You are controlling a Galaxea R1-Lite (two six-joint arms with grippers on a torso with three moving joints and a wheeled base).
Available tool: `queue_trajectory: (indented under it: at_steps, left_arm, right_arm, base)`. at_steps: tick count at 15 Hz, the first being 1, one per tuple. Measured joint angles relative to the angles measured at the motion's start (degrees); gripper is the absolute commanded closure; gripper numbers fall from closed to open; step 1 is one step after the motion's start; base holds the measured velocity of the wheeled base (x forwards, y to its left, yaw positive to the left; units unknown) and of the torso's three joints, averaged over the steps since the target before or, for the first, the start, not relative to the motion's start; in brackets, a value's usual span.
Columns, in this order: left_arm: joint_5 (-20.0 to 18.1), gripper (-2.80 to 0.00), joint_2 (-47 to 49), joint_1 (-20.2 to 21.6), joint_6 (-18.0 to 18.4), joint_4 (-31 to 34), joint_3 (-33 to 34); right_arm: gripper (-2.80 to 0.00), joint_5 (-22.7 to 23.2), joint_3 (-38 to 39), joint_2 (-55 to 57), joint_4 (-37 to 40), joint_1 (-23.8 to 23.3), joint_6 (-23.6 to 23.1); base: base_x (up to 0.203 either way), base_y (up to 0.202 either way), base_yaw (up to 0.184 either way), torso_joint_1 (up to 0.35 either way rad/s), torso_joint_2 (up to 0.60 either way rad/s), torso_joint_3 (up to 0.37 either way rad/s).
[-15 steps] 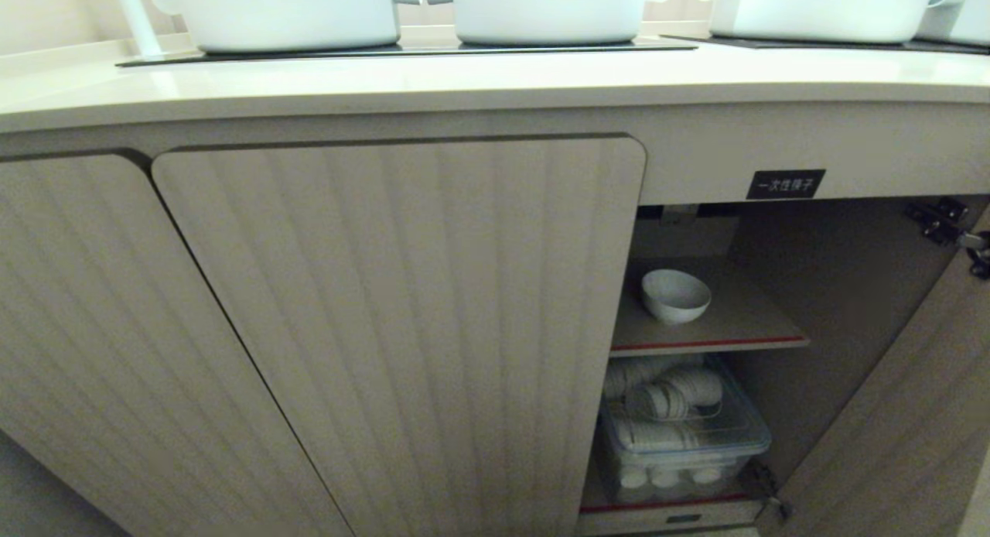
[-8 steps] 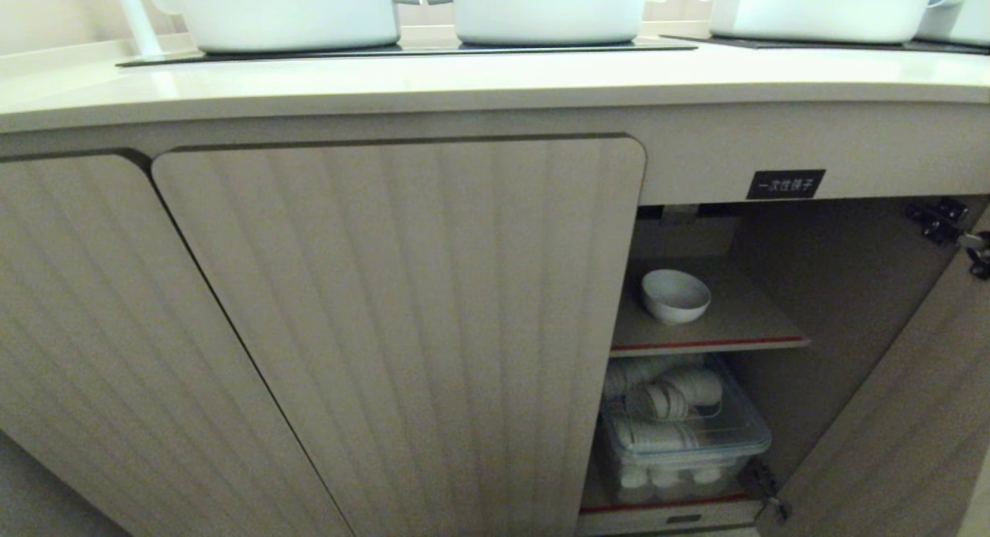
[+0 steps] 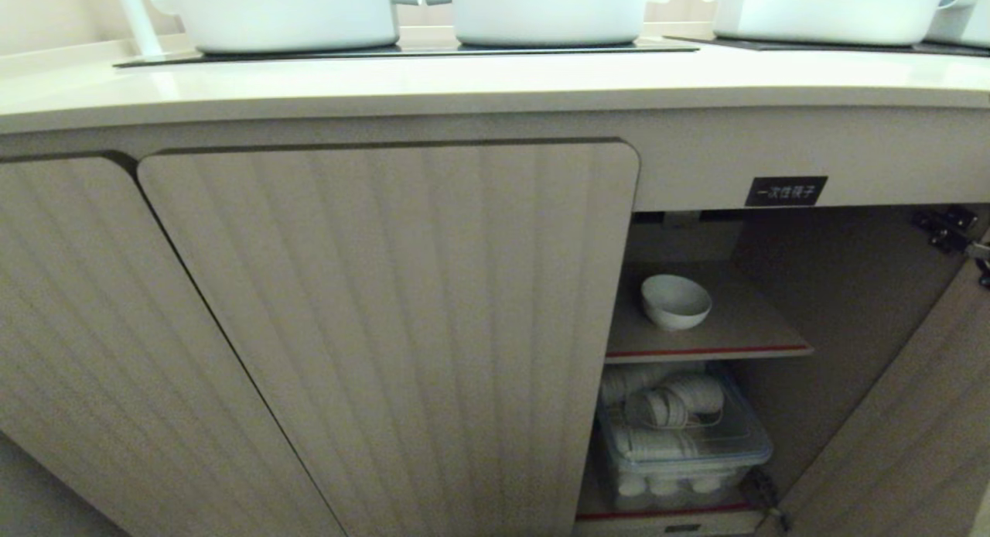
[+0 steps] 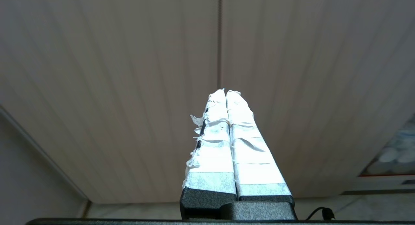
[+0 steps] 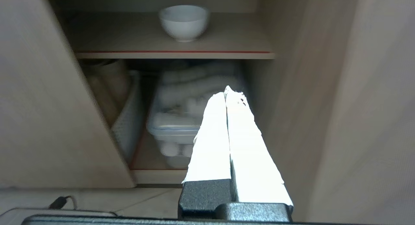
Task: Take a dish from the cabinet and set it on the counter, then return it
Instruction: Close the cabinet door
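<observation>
The dish (image 3: 675, 300), a small white glossy bowl, stands upright on the inner shelf (image 3: 742, 336) of the cabinet (image 3: 387, 328), whose right door hangs open. The right wrist view shows the dish (image 5: 183, 21) well ahead of my right gripper (image 5: 226, 90), which is shut and empty, low outside the opening. My left gripper (image 4: 225, 92) is shut too, holding nothing, facing a closed fluted door (image 4: 129, 88). The counter (image 3: 464, 84) runs above the cabinet. Neither arm shows in the head view.
Large white pots (image 3: 286, 11) sit on black glass panels (image 3: 402, 49) on the counter. Under the shelf a clear plastic box (image 3: 681, 436) holds several white dishes. The open door (image 3: 913, 429) stands at the right, with a black hinge (image 3: 947, 231). A small black label (image 3: 785, 190) sits above the opening.
The whole head view has shifted slightly, so the camera moved a little. The dish and both grippers are as they were.
</observation>
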Motion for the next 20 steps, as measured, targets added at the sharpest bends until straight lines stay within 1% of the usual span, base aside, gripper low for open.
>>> queue_trajectory:
  at_steps: [4, 20]
  left_arm:
    - [0.00, 0.00, 0.00, 0.10, 0.00, -0.02, 0.05]
    - [0.00, 0.00, 0.00, 0.10, 0.00, -0.02, 0.05]
  right_arm:
    - [0.00, -0.01, 0.01, 0.00, 0.02, 0.02, 0.11]
    - [0.00, 0.02, 0.00, 0.00, 0.10, 0.00, 0.20]
  base:
    - [0.000, -0.156, 0.004, 0.001, 0.00, 0.002]
    - [0.000, 0.000, 0.000, 0.000, 0.00, 0.000]
